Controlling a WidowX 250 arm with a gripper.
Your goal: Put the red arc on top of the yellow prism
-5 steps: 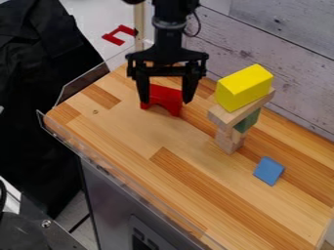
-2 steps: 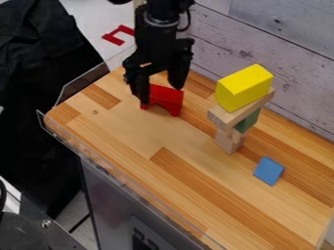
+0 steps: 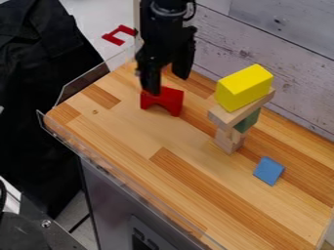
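Note:
My gripper hangs turned at an angle over the back left of the wooden table, open, its two fingers apart. The red arc stands on the table just under it, its notch facing down; one finger covers part of its top edge. The yellow prism lies tilted in view on top of a small tower at the right, on a plain wooden block.
Under the prism, a plain wooden block rests on a green block and other wooden pieces. A blue block lies at front right. The wooden table has a clear raised edge; a whitewashed plank wall stands behind.
The gripper has rotated from facing the camera broadly to a narrower, slanted view, staying near the red arc. The arc and the tower have not moved.

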